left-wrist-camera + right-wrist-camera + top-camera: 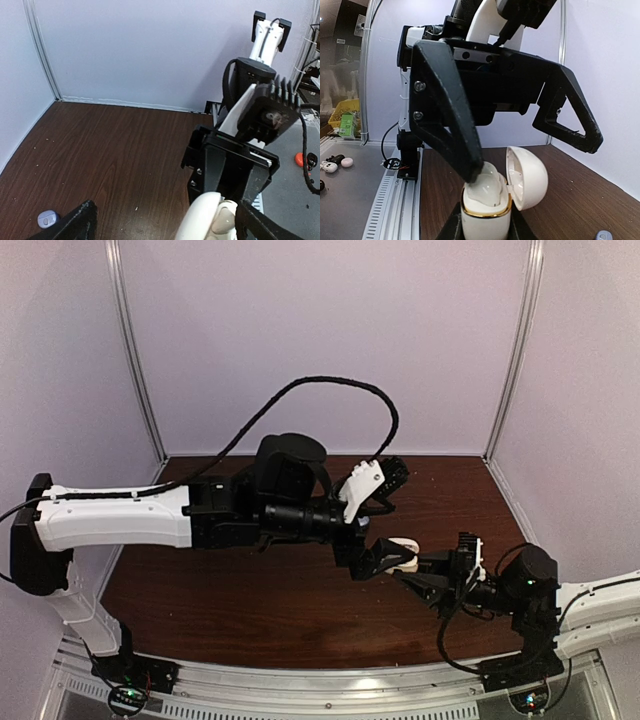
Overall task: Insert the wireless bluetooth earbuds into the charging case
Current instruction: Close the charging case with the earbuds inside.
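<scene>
The case (485, 215), white with a gold rim, is upright in the air above the table (570, 185), near its right front part, and its lid (527, 175) is hinged open to one side. A white rounded shape fills its mouth; whether that is 1 of the earbuds or the case's own insert cannot be told. The right gripper (420, 570) has the case clamped low on its body between its 2 dark fingers, reaching in from the right. The left gripper (531, 160) hangs over the case with its jaws spread wide and nothing held between them. The tip of 1 finger (450, 115) rests on the white shape in the mouth, while the other finger stands well clear beyond the lid. A small pale lilac object (46, 218) lies on the brown wood near the table's middle, well apart from the case. On the grey ledge (365, 200) beside the table lie a few tiny white and dark pieces (330, 165), too small to name.
</scene>
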### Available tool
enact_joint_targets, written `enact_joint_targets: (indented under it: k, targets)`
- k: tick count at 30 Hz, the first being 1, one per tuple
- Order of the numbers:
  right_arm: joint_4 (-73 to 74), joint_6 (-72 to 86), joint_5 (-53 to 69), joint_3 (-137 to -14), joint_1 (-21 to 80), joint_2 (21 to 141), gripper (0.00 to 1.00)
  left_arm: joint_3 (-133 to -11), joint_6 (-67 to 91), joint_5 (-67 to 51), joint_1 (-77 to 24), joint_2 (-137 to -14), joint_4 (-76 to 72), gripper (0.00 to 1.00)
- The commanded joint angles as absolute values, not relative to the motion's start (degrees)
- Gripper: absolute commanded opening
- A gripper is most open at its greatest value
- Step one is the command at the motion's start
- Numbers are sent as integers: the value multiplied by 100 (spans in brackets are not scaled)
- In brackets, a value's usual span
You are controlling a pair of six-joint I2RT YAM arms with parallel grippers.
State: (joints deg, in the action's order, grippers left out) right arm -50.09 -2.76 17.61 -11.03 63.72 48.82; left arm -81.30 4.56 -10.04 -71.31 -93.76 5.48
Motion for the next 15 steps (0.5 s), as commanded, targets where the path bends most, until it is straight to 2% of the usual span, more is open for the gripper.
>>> enact_joint_targets:
  k: [1,15]
  targets:
    - [-5190,-92,1803,-1189,6368,4820,0,-8209,-73,-1860,-7119,-8974,543,98]
    - [-4972,-42,2003,-1393,6364,4730,0,-8193,-459,-2171,-7126,-9159,833,98]
